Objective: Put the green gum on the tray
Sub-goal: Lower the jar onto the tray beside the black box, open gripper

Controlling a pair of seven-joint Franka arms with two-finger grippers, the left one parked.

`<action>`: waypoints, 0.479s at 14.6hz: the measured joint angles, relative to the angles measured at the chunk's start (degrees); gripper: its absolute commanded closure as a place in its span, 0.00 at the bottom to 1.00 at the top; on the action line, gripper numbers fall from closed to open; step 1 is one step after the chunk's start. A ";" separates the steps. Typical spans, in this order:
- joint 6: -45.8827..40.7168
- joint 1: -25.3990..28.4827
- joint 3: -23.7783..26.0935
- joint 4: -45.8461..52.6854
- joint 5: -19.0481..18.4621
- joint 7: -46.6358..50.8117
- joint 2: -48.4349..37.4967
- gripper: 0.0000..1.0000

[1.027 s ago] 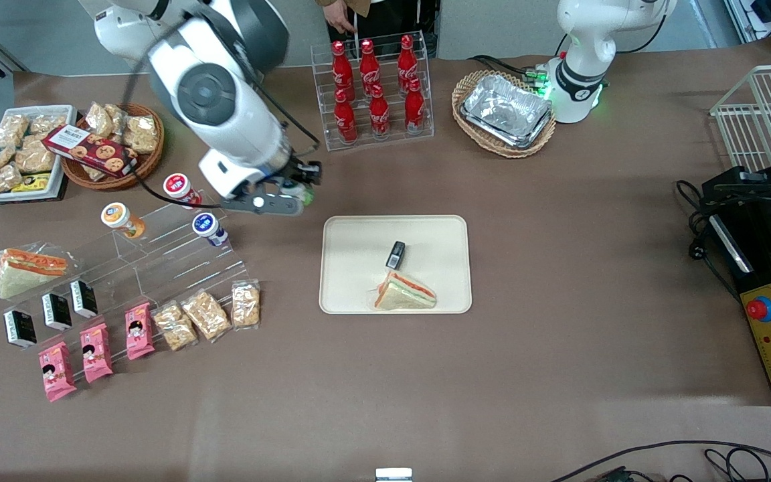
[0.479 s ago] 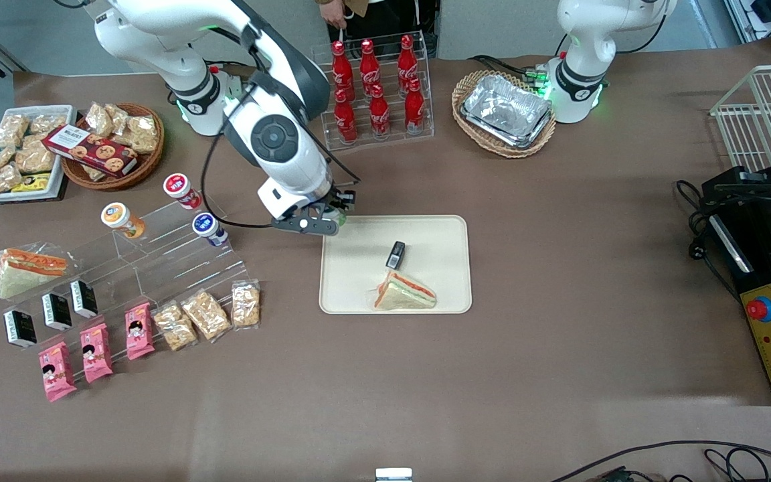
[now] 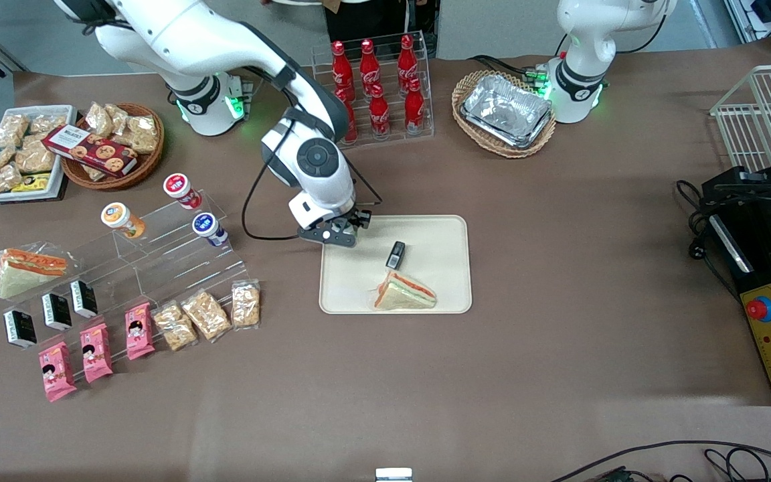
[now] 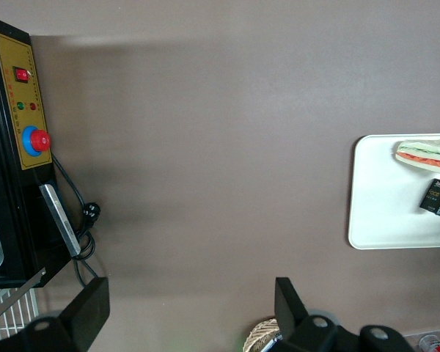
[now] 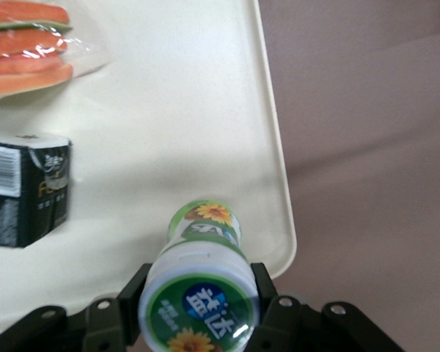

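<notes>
My right gripper [image 3: 344, 233] hangs over the corner of the cream tray [image 3: 439, 294] that lies farthest from the front camera, toward the working arm's end. In the right wrist view the gripper [image 5: 198, 301] is shut on the green gum [image 5: 200, 282], a green canister with a white lid and a green label, its fingers [image 5: 129, 293] pressed against the lid's sides. The gum hangs just above the tray's surface [image 5: 154, 125] near its rim. In the front view the gum is hidden under the gripper.
On the tray lie a wrapped sandwich [image 3: 404, 292] and a small black box [image 3: 395, 254]. An acrylic step rack [image 3: 158, 248] holds red, orange and blue canisters. A cola bottle rack [image 3: 375, 94] and a basket of foil trays [image 3: 504, 112] stand farther back.
My right arm has swung from the acrylic step rack toward the tray, carrying the green gum, and now hangs over the tray's corner.
</notes>
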 measured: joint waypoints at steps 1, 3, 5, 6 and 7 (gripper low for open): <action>0.93 -0.01 -0.10 0.00 -0.51 0.00 0.89 0.55; 3.02 -0.02 -0.21 0.01 -1.65 0.04 2.42 0.55; 4.26 -0.02 -0.21 0.01 -1.89 0.05 3.19 0.54; 4.40 -0.02 -0.21 0.01 -1.90 0.05 3.29 0.54; 4.47 -0.02 -0.21 0.02 -1.91 0.05 3.34 0.53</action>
